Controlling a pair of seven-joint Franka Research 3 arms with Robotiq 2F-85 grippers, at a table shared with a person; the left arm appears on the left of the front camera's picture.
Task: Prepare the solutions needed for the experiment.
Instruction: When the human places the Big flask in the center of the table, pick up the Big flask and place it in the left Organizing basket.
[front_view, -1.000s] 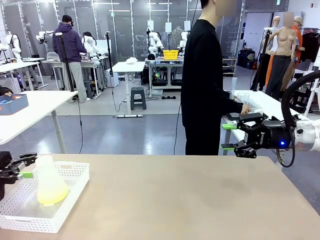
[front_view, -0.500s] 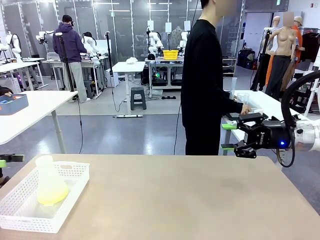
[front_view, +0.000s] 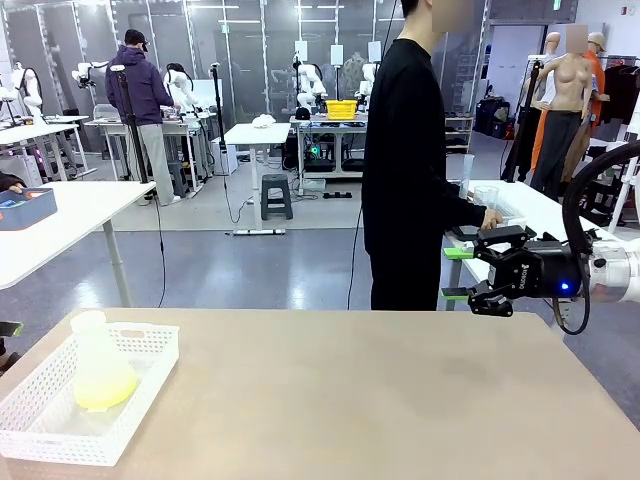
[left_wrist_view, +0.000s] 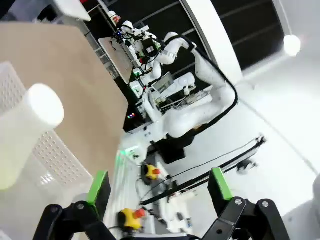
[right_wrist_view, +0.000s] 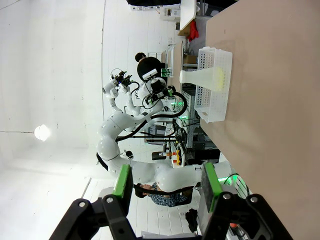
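A frosted conical flask stands upright in a white perforated basket at the table's near left. It holds the solution, a shallow pale yellow-green layer at its bottom. My left gripper is open and empty, apart from the flask, which stands to its left in the left wrist view. One of its green pads pokes in at the front view's left edge. My right gripper hangs open and empty beyond the table's far right edge. In the right wrist view, the right gripper faces the distant flask.
A person in black stands at the far side, turned away, with a hand on a neighbouring white table holding clear beakers. The tan tabletop stretches bare from the basket to the right.
My left gripper has drawn back leftwards from beside the flask's neck, almost out of the front view. The flask, basket and right arm have not moved.
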